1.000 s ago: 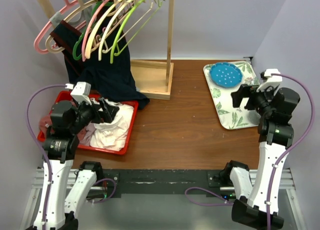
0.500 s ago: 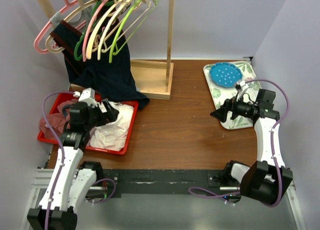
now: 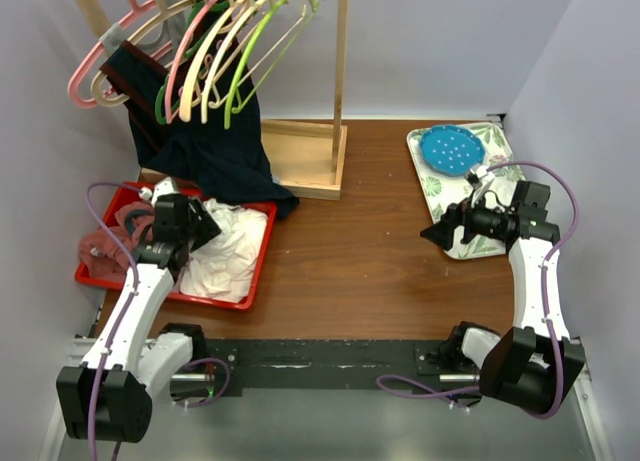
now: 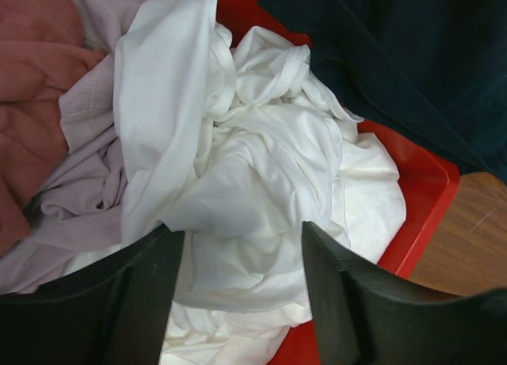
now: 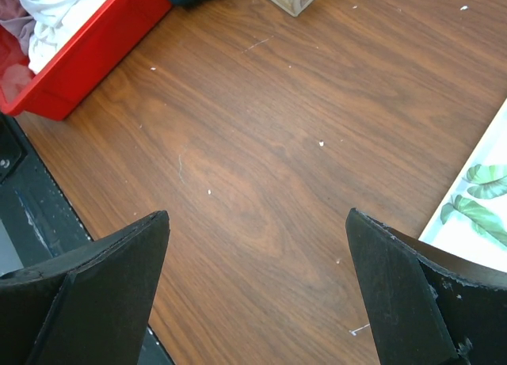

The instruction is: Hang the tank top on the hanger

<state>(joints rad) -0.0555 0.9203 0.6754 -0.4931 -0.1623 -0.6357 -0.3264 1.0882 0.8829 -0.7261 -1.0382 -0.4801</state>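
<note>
Crumpled white fabric filled your left wrist view: the thin, soft white tank top lay bunched in deep folds inside the red plastic bin, with a ribbed pale lilac garment and a pink-red cloth pressed against its left side. Your left gripper hung just over that heap with its dark fingers spread apart, nothing clamped between them. A dark navy garment draped over the bin's far corner.

Your right gripper hovered above bare brown wooden table, fingers wide apart and holding nothing, beside the leaf-patterned tray that carried a round blue dotted plate.

Farther back, the thin lime yellow-green plastic hanger hung by its hook on the pale wooden rack, the rightmost of a fanned row with cream hangers and pink hangers, well apart from the tank top.
</note>
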